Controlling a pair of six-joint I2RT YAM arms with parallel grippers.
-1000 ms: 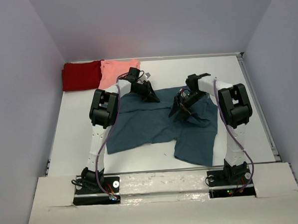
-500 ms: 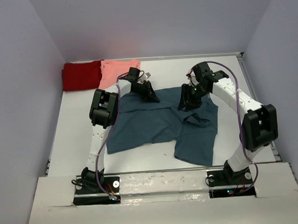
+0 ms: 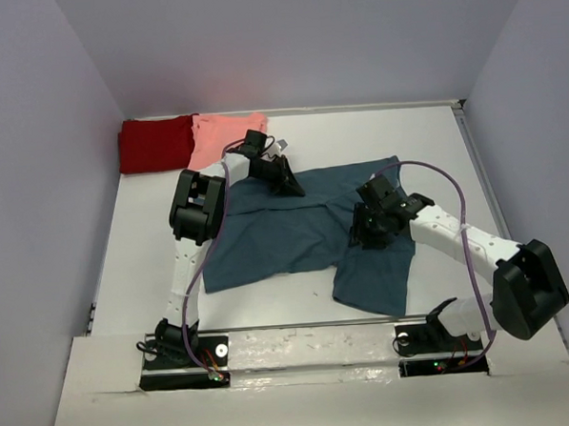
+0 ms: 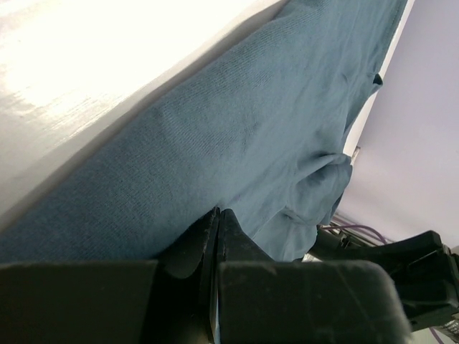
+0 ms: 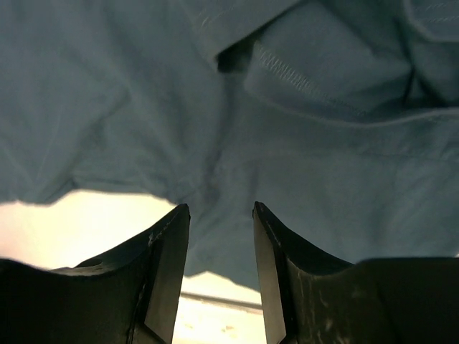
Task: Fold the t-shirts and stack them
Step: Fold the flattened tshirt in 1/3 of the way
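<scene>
Release done: right claw (image 5: pixel 220 208), now spread, has laid the teal t-shirt (image 3: pixel 267 238) flatter; left claw (image 4: pixel 217 215) keeps pinching it.

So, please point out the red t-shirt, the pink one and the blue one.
dark red t-shirt (image 3: pixel 155 145): top view, middle of the cloth.
salmon-pink t-shirt (image 3: pixel 214 136): top view, its upper part.
teal-blue t-shirt (image 3: pixel 267 242): top view, flat left half.

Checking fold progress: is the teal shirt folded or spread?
Mostly spread: the teal shirt lies open on the table, rumpled in the middle, with no neat fold.
</scene>
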